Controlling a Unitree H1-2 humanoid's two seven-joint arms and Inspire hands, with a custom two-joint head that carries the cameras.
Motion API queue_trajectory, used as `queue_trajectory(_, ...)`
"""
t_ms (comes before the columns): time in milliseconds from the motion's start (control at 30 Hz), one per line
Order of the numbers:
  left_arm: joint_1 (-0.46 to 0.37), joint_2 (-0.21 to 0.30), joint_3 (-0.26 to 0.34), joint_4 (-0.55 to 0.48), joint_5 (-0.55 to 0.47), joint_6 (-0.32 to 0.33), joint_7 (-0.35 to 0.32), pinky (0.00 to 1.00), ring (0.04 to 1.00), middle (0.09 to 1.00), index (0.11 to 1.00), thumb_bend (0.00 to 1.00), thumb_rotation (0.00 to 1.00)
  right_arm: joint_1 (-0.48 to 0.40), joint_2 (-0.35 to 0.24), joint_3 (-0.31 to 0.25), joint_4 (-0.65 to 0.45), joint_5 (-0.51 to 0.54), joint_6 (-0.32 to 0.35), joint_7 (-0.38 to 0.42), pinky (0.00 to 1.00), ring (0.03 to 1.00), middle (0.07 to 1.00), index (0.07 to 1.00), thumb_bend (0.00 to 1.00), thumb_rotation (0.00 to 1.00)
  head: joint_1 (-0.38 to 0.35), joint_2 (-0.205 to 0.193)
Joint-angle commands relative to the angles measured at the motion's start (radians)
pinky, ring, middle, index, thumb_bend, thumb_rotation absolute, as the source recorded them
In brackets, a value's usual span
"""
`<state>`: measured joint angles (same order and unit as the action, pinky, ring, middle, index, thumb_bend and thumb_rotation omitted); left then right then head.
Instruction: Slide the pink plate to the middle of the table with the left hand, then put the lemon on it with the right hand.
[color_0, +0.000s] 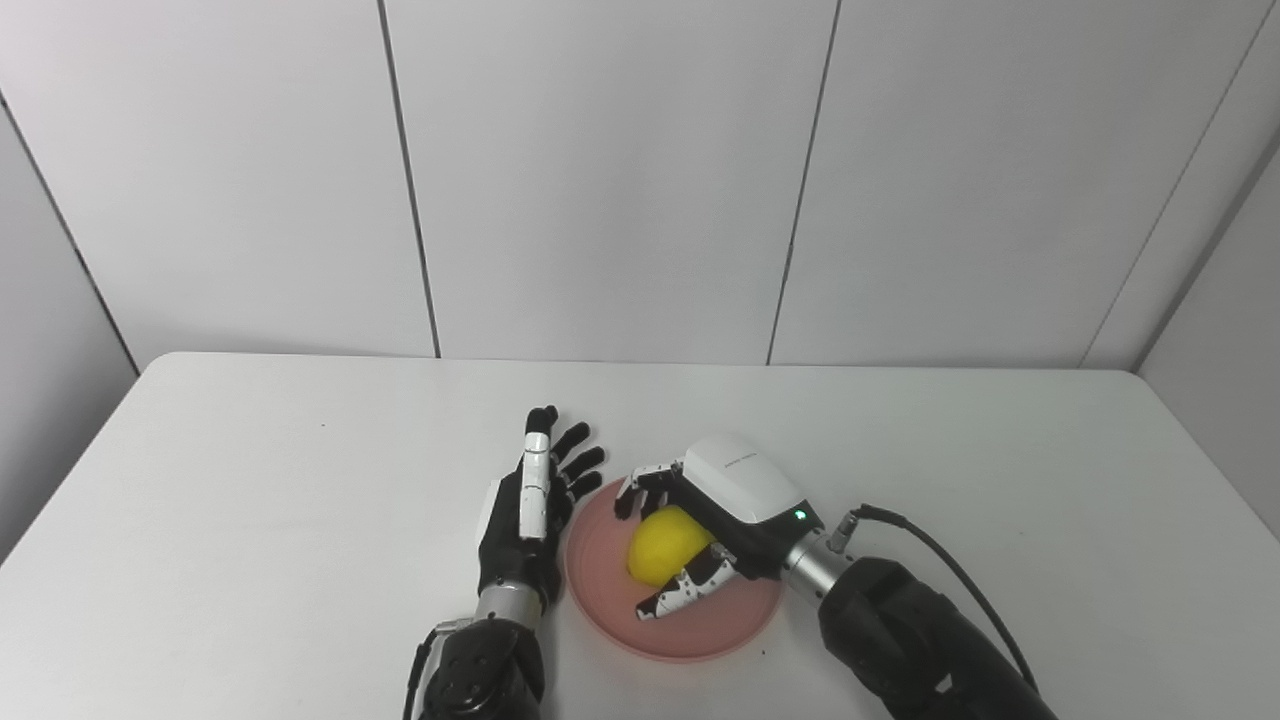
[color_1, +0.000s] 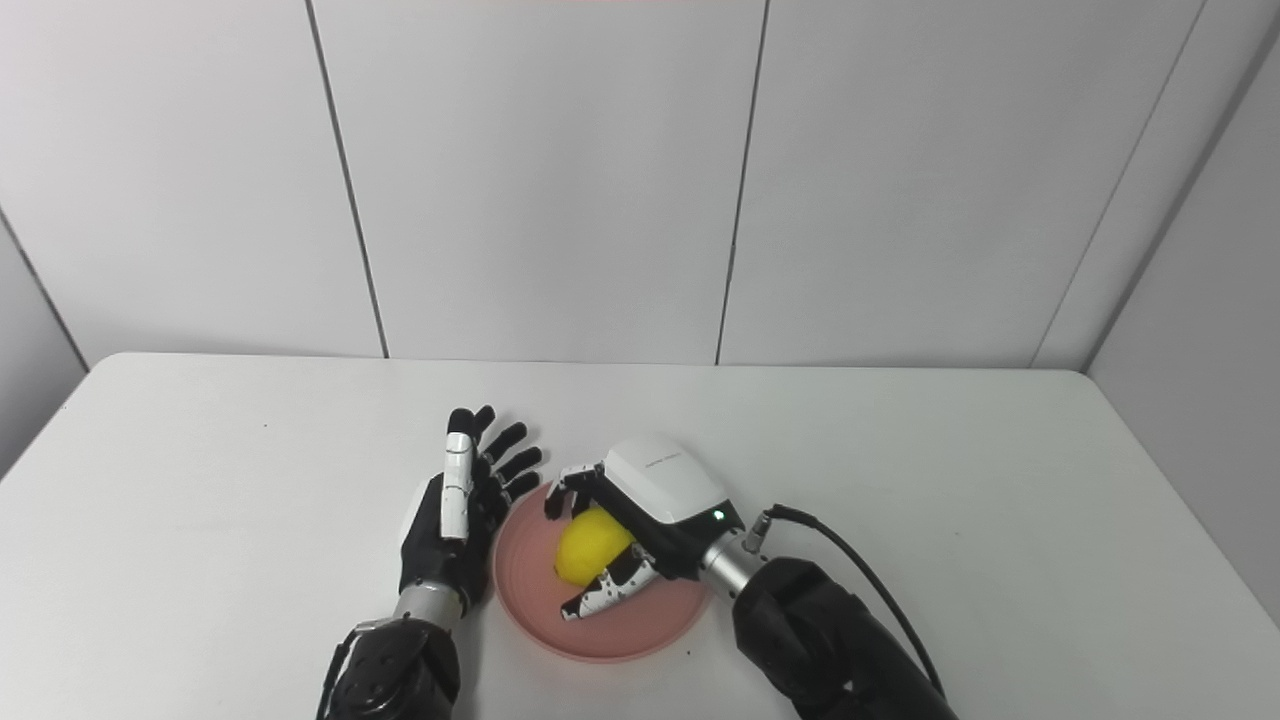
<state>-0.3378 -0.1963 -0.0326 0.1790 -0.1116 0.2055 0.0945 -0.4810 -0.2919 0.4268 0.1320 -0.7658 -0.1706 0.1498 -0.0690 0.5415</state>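
Observation:
A pink plate (color_0: 600, 590) lies on the white table near its front edge, about midway across. A yellow lemon (color_0: 662, 543) is over the plate's middle, and my right hand (color_0: 715, 510) is shut on it, fingers curled over the far side and thumb under the near side. I cannot tell whether the lemon touches the plate. My left hand (color_0: 530, 505) is open, fingers stretched out flat and pointing away, just left of the plate's rim.
The white table (color_0: 300, 480) stretches wide on both sides and behind the hands. A panelled white wall stands at the back. A black cable (color_0: 950, 565) loops from my right wrist.

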Motion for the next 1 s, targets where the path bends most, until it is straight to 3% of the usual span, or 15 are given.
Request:
queue_trajectory(0, -0.002, -0.021, 0.000, 0.002, 0.004, 0.015, 0.005, 0.84, 0.819, 0.889, 0.949, 0.87, 1.00, -0.048, -0.010, -0.016, -0.028, 0.001, -0.045, -0.027, 0.43, 0.488, 0.548, 0.581, 0.93, 0.34, 0.001, 0.001)
queue_trajectory(333, -0.005, -0.021, 0.006, -0.002, -0.008, 0.026, -0.004, 0.89, 0.840, 0.888, 0.943, 0.87, 1.00, -0.069, -0.013, -0.032, -0.024, 0.010, -0.074, -0.046, 0.46, 0.519, 0.581, 0.594, 0.95, 0.43, 0.001, 0.000)
queue_trajectory(567, -0.006, -0.020, 0.007, -0.005, -0.009, 0.025, -0.007, 0.83, 0.833, 0.877, 0.940, 0.85, 1.00, -0.082, -0.018, -0.045, -0.037, 0.001, -0.073, -0.036, 0.48, 0.534, 0.594, 0.594, 0.95, 0.46, 0.001, -0.001)
queue_trajectory(667, -0.010, -0.018, 0.004, -0.001, 0.000, 0.020, -0.004, 0.85, 0.841, 0.875, 0.943, 0.83, 1.00, -0.087, -0.020, -0.057, -0.041, 0.005, -0.081, -0.050, 0.49, 0.544, 0.601, 0.598, 0.95, 0.48, 0.002, -0.003)
queue_trajectory(733, -0.011, -0.015, 0.004, 0.002, -0.004, 0.017, -0.010, 0.86, 0.844, 0.887, 0.951, 0.83, 1.00, -0.084, -0.017, -0.073, -0.046, 0.019, -0.086, -0.062, 0.49, 0.556, 0.614, 0.605, 0.93, 0.52, 0.002, -0.003)
queue_trajectory(867, -0.014, -0.013, 0.006, 0.008, -0.003, 0.007, -0.011, 0.83, 0.842, 0.917, 0.956, 0.85, 1.00, -0.060, 0.006, -0.121, -0.062, 0.074, -0.091, -0.100, 0.56, 0.633, 0.696, 0.746, 0.80, 0.74, -0.001, -0.002)
queue_trajectory(967, -0.017, -0.010, 0.005, 0.017, 0.016, -0.006, 0.000, 0.83, 0.838, 0.912, 0.960, 0.86, 1.00, -0.033, 0.029, -0.161, -0.066, 0.152, -0.075, -0.103, 0.61, 0.689, 0.750, 0.794, 0.77, 0.86, -0.002, -0.001)
